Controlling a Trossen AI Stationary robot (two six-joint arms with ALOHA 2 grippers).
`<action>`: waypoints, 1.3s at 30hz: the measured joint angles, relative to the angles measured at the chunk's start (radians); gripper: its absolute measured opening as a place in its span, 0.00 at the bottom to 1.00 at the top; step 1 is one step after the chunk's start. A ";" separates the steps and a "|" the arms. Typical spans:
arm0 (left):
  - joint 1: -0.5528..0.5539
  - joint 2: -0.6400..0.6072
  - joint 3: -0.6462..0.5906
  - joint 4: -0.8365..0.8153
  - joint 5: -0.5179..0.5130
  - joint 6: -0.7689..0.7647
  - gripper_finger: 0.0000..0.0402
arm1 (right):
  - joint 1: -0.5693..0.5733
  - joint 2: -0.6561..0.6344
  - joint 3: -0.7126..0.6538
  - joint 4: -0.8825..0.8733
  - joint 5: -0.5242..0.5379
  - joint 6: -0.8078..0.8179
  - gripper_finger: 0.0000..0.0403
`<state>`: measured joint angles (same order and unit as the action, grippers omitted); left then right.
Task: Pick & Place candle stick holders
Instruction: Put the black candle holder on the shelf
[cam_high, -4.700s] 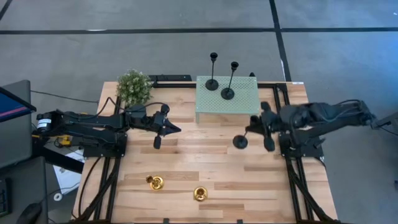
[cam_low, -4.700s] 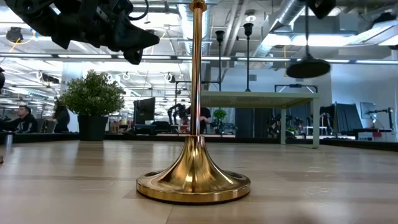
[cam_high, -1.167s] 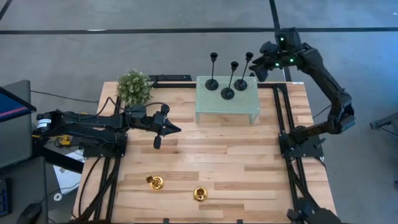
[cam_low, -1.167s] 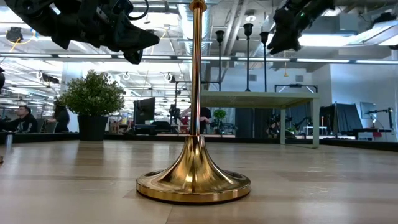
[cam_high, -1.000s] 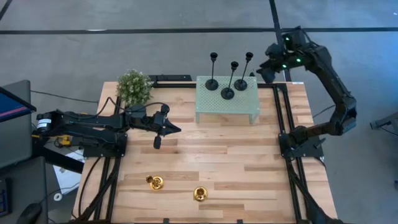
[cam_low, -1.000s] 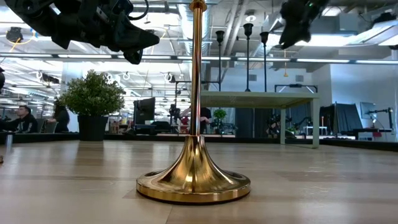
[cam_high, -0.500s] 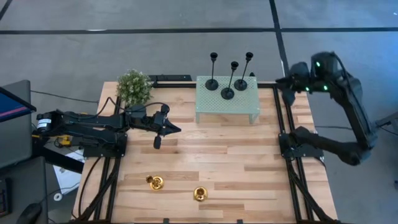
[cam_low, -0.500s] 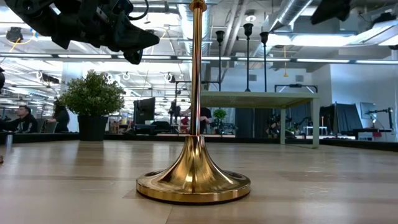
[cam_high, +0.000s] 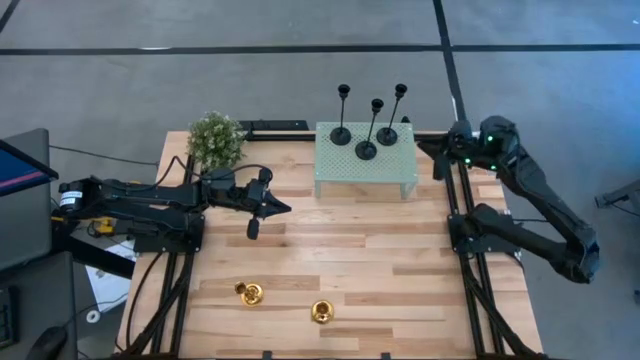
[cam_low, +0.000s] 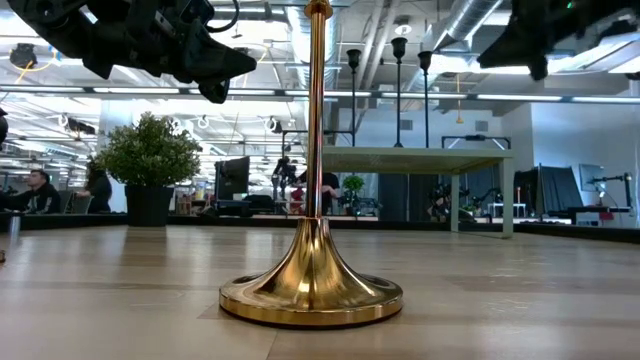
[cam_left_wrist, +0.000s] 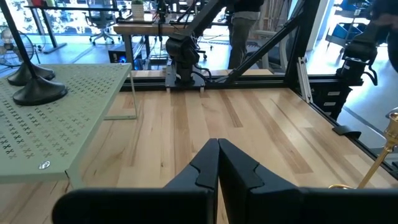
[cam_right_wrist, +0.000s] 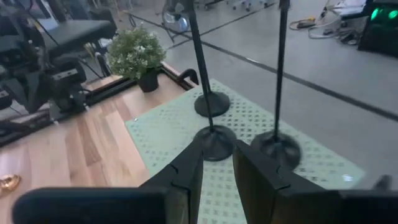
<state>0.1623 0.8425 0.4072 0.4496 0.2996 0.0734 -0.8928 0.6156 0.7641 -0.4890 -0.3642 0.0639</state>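
Three black candle stick holders (cam_high: 367, 125) stand upper centre on the mesh stand (cam_high: 365, 160); right claw (cam_high: 438, 160) slightly apart, left claw (cam_high: 262, 215) together.

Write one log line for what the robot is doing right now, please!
black holders: three on mesh stand | gold holders: two on table | right gripper: empty, beside stand | left gripper: shut, waiting mid-table

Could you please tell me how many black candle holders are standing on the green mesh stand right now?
3, all upright on the stand: one at its back left, one in the middle toward the front, one at the back right. None seems hidden.
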 joint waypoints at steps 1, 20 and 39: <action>0.000 0.000 0.000 0.000 0.000 0.000 0.02 | 0.007 -0.001 -0.028 0.044 0.001 0.012 0.20; 0.000 0.000 0.000 0.000 0.000 0.000 0.02 | 0.421 -0.088 -0.234 0.234 0.676 -0.004 0.11; 0.000 0.000 0.000 -0.005 0.000 0.000 0.02 | 0.476 0.220 -0.233 0.610 0.572 -0.083 0.09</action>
<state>0.1623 0.8425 0.4072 0.4450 0.2996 0.0734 -0.4165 0.8355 0.5312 0.1208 0.2077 -0.0192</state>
